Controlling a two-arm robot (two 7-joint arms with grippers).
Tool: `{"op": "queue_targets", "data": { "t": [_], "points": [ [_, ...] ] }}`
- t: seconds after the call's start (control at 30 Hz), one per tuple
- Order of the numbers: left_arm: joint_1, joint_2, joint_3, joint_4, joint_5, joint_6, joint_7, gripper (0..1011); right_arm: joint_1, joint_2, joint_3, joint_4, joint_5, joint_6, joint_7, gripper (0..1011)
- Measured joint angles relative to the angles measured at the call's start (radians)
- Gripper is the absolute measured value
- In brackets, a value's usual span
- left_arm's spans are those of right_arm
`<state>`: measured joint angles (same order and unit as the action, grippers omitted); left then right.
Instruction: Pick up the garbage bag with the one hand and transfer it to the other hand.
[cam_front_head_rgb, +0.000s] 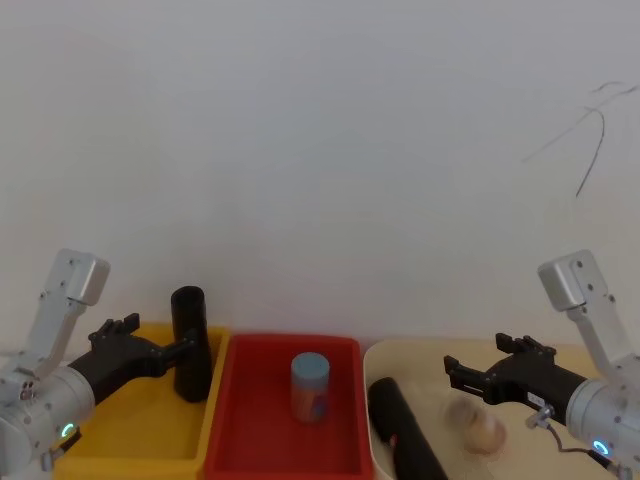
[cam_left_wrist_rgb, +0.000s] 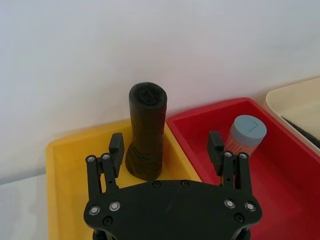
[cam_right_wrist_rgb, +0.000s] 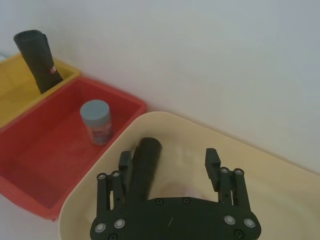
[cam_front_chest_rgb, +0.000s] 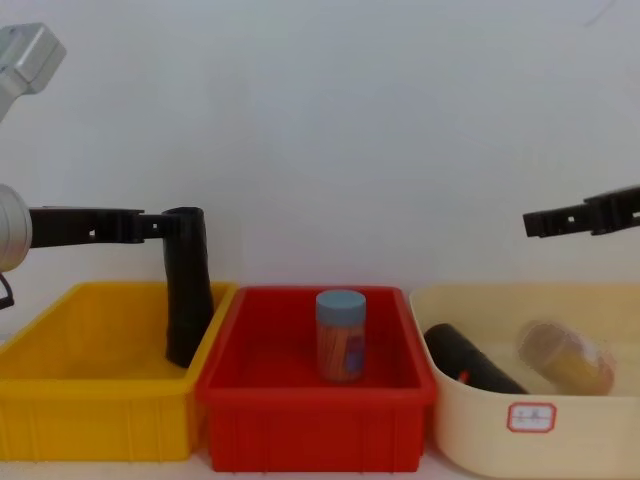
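Observation:
The garbage bag (cam_front_head_rgb: 190, 345) (cam_left_wrist_rgb: 146, 131) (cam_front_chest_rgb: 186, 285) (cam_right_wrist_rgb: 39, 60) is a tall black roll standing upright at the right end of the yellow bin (cam_front_head_rgb: 130, 440), with a small red sticker on its side. My left gripper (cam_front_head_rgb: 198, 347) (cam_left_wrist_rgb: 166, 146) (cam_front_chest_rgb: 172, 226) reaches level toward its upper half. It is open, and the roll sits just past the fingertips, nearer one finger. My right gripper (cam_front_head_rgb: 455, 375) (cam_right_wrist_rgb: 169, 160) (cam_front_chest_rgb: 530, 222) hovers open and empty above the cream bin (cam_front_head_rgb: 560, 462).
A red bin (cam_front_head_rgb: 240, 440) between the two holds a jar with a grey-blue lid (cam_front_head_rgb: 310, 388) (cam_front_chest_rgb: 341, 335). The cream bin holds another black roll lying down (cam_front_head_rgb: 405, 435) (cam_front_chest_rgb: 470, 362) and a brownish round object (cam_front_head_rgb: 482, 428). A white wall stands close behind.

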<state>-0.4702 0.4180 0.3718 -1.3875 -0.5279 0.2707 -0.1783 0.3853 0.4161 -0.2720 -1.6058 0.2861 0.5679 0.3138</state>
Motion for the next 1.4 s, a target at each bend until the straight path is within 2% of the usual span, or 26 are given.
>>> {"op": "queue_targets", "data": {
  "t": [0.2,0.43,0.63,0.9,1.23,1.4],
  "points": [
    [0.000,0.000,0.000,0.000,0.000,0.000,0.000,1002,-0.013,0.004,0.010,-0.001,0.001,0.001,-0.008,1001],
    [0.000,0.000,0.000,0.000,0.000,-0.001,-0.003,1002,-0.019,0.005,0.016,-0.002,0.001,0.001,-0.011,1000],
    [-0.005,0.000,0.004,0.002,-0.001,-0.015,-0.039,1002,-0.027,-0.002,0.021,-0.009,-0.003,-0.025,-0.022,1000],
    [-0.020,-0.006,0.017,0.010,-0.013,-0.031,-0.110,1002,-0.047,-0.023,0.026,-0.029,-0.023,-0.090,-0.048,1000],
    [-0.043,-0.018,0.048,0.016,-0.045,-0.043,-0.225,1002,-0.093,-0.074,0.021,-0.070,-0.061,-0.229,-0.101,1000],
    [-0.049,-0.022,0.061,0.015,-0.058,-0.044,-0.261,1002,-0.121,-0.105,0.007,-0.088,-0.081,-0.300,-0.129,1000]
  ]
}}
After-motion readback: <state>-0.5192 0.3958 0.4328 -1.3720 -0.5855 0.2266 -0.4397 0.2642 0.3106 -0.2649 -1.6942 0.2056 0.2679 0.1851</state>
